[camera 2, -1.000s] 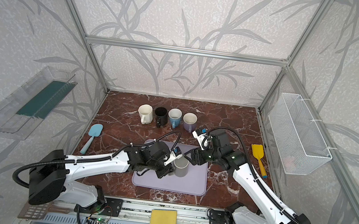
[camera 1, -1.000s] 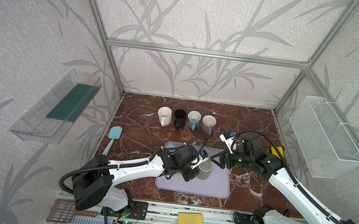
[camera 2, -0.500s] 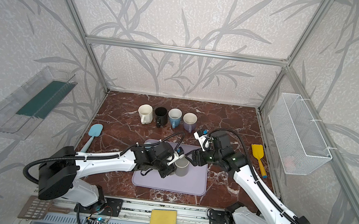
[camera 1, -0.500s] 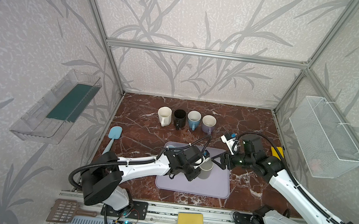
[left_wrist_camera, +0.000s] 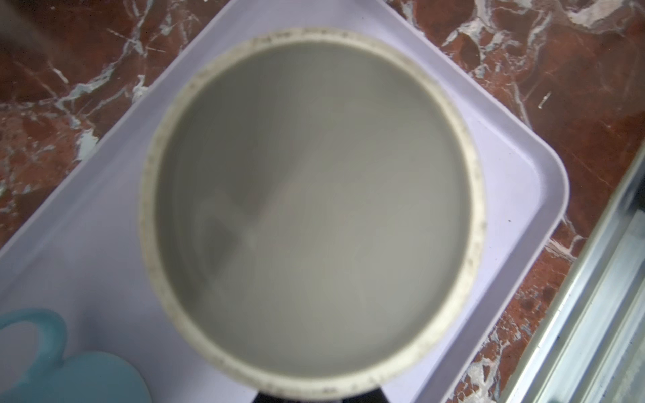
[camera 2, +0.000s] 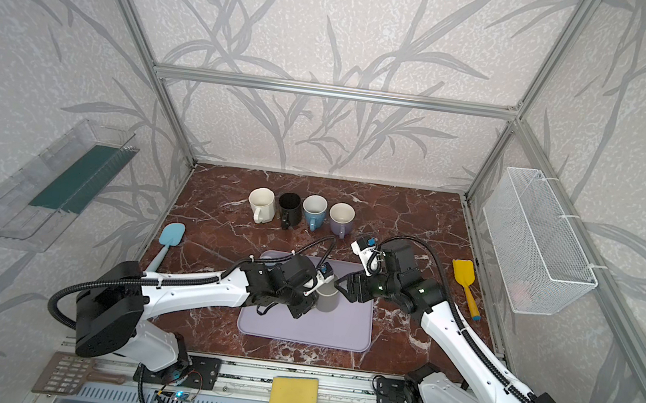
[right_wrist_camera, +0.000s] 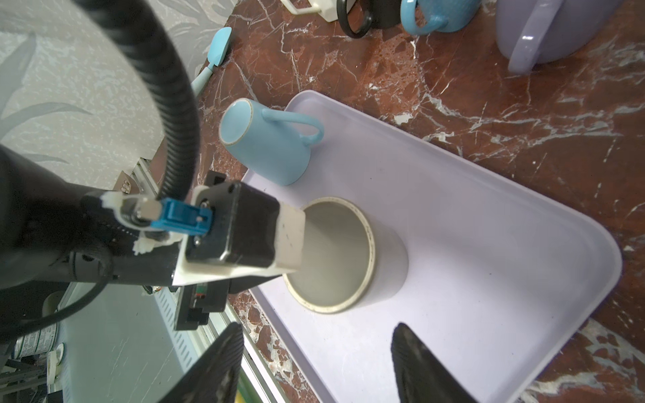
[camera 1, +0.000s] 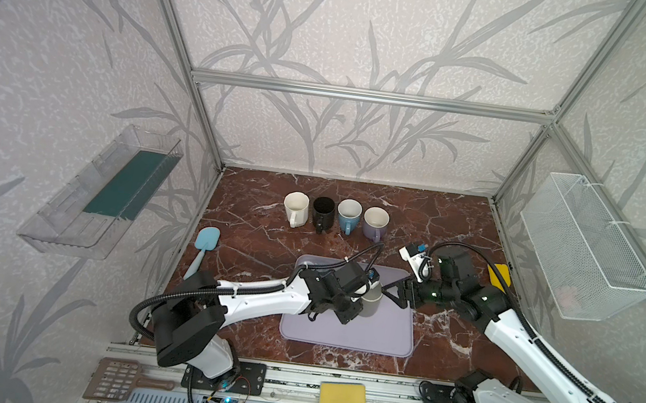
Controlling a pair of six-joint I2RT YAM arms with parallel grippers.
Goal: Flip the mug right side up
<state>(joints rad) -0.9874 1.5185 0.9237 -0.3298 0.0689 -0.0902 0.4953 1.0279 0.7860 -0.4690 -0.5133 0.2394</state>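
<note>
Grey mug (right_wrist_camera: 335, 254), base-up toward the tray's (right_wrist_camera: 488, 226) right edge, may slip mid-flip if the left gripper (camera 1: 361, 299), its closure impossible to tell, pinches poorly; the right gripper (right_wrist_camera: 317, 328) gapes empty beside it.

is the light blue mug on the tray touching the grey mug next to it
Apart. The right wrist view shows a strip of bare tray between the light blue mug and the grey mug.

six mugs (camera 1: 296, 207) (camera 1: 323, 210) (camera 1: 349, 213) (camera 1: 376, 220) (right_wrist_camera: 335, 258) (right_wrist_camera: 268, 150), two spatulas (camera 2: 172, 234) (camera 2: 463, 270), one tray (camera 1: 359, 334)
</note>
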